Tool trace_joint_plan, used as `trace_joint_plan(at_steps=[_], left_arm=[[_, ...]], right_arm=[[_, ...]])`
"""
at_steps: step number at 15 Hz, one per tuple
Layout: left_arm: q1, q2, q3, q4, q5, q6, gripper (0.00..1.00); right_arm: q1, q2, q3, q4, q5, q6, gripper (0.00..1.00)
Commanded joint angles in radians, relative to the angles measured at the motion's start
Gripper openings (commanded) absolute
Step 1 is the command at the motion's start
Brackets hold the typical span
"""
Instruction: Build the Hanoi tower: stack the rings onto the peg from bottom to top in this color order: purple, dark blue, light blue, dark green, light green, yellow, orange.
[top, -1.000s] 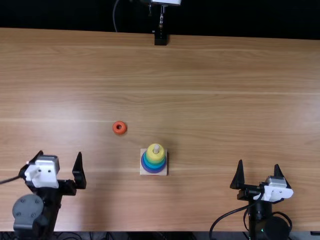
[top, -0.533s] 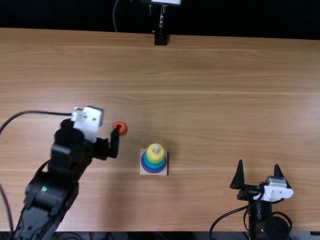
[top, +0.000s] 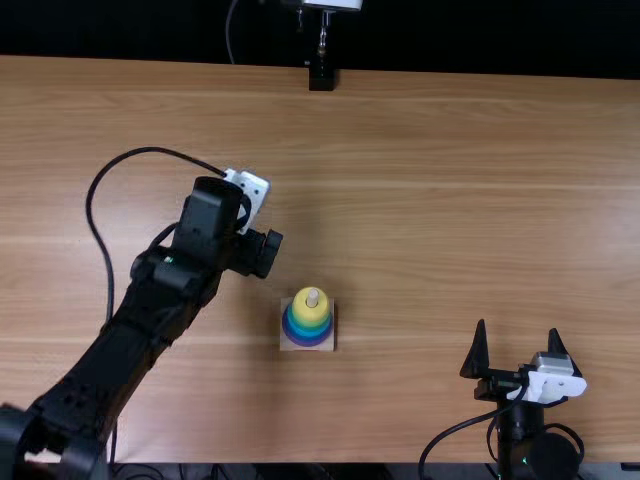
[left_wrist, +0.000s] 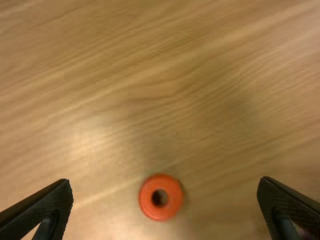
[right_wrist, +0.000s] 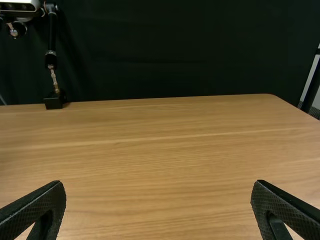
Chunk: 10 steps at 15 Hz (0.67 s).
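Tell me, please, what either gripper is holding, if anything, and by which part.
Nothing: the left gripper and the right gripper are open and empty; the orange ring is untouched.

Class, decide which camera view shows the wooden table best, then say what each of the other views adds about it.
The top view, because it takes in most of the table, from near edge to far edge. The left wrist view shows bare wood around the orange ring; the right wrist view shows the far edge and one far corner.
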Motion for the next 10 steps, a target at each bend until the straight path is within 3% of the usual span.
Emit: trace_joint_plan(at_steps=[1, 3, 10], left_arm=[[0.011, 0.083, 0.036, -0.016, -0.005, 0.118, 1.0], [0.038, 0.169, 0.078, -0.038, -0.007, 0.12, 1.0], [0.041, 0.315, 0.213, -0.18, -0.005, 0.127, 1.0]], right_arm=[[-0.008, -0.01, -0.013, 0.003, -0.006, 0.006, 1.0], [-0.008, -0.01, -0.013, 0.003, -0.006, 0.006, 1.0], [-0.008, -0.01, -0.013, 0.003, -0.006, 0.006, 1.0]])
